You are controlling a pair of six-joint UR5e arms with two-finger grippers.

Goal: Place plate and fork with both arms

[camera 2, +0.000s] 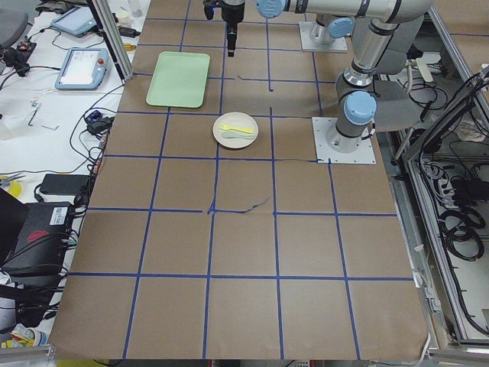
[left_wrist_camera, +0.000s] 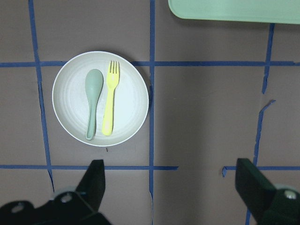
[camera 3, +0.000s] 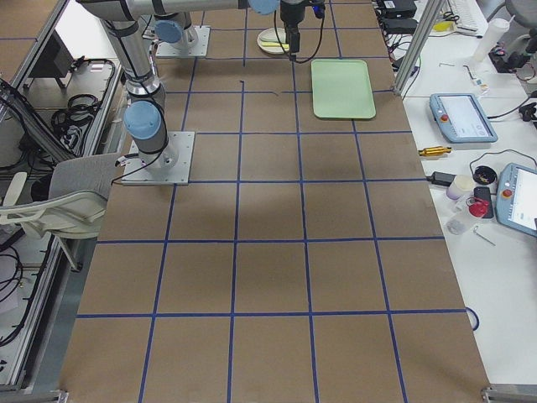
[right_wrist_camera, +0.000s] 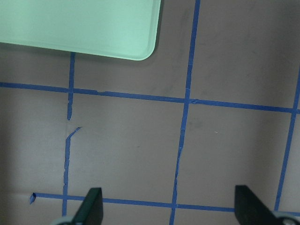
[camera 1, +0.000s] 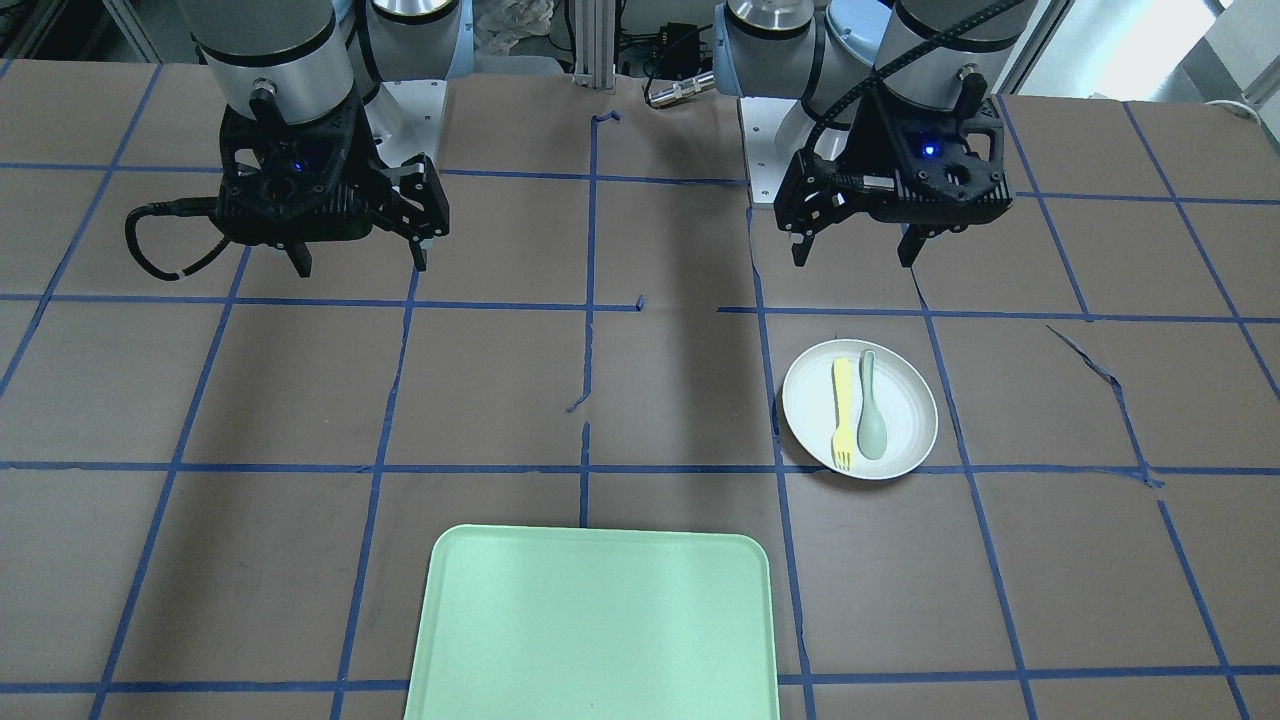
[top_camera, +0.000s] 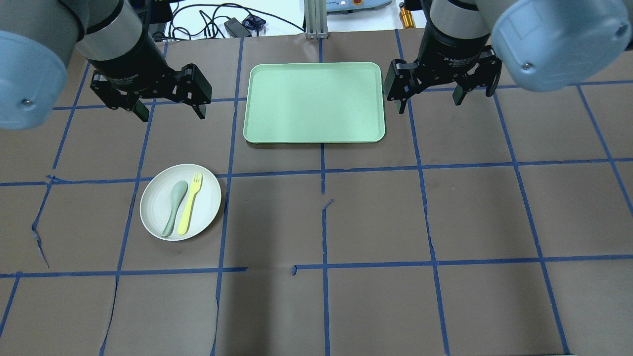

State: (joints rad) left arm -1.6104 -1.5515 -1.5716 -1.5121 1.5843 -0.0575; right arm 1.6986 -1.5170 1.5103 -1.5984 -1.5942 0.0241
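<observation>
The off-white plate (top_camera: 157,207) lies on the table's left half, on the right in the front view (camera 1: 905,425) and on the left in the left wrist view (left_wrist_camera: 70,101). On it lie the pale-yellow fork (top_camera: 190,203) (camera 1: 842,411) (left_wrist_camera: 109,101) and a grey-green spoon (top_camera: 174,207) side by side. My left gripper (top_camera: 169,111) (camera 1: 856,250) hangs open and empty above the table, beyond the plate. My right gripper (top_camera: 429,100) (camera 1: 360,262) hangs open and empty just right of the tray.
A light-green rectangular tray (top_camera: 315,102) (camera 1: 592,625) lies at the far middle of the table, between the two grippers. The brown table cover has blue tape grid lines and some tears (top_camera: 40,244). Cables and devices lie beyond the far edge.
</observation>
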